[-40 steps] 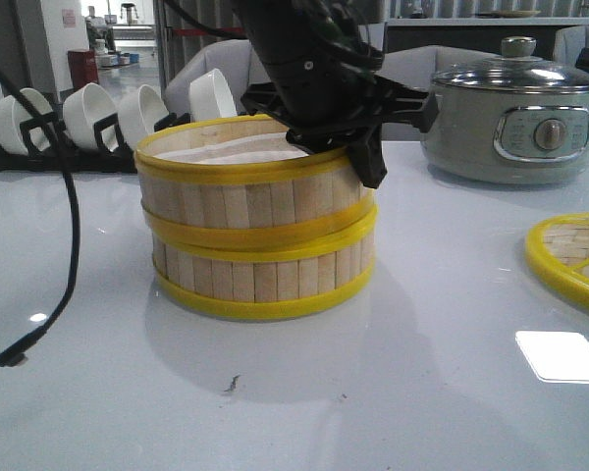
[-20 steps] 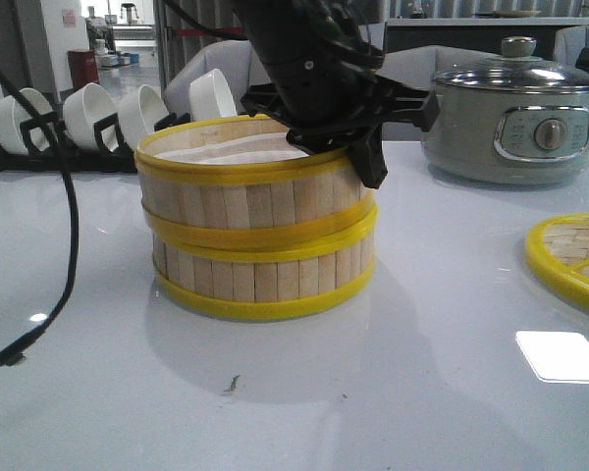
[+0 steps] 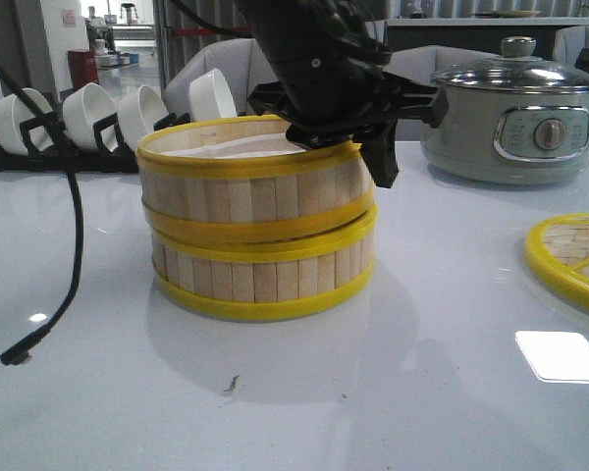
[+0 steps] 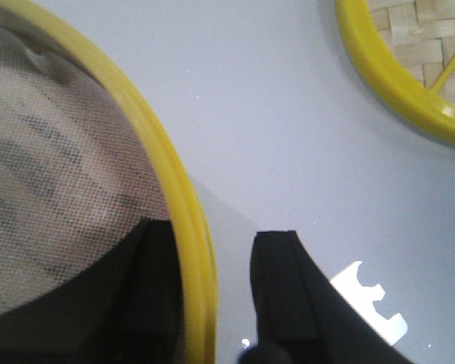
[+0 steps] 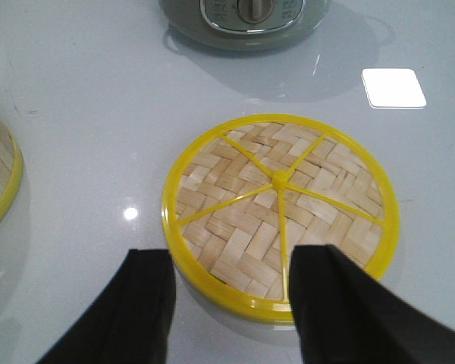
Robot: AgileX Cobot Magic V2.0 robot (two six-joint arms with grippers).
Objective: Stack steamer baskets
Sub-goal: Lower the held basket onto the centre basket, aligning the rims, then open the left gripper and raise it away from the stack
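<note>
The left gripper (image 3: 368,147) straddles the upper basket (image 3: 250,191) rim with jaws parted, leaving it seated on the lower basket (image 3: 260,280). The right gripper (image 5: 231,292) hangs wide above the lid (image 5: 280,212).

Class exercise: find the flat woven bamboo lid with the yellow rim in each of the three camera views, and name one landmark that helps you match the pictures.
Front view: lid cut off at the right edge, on the table.
Left wrist view: its rim fills the upper right corner.
Right wrist view: whole lid at centre.
Shared landmark: the grey cooker behind it, also seen at the right wrist view's top.
</note>
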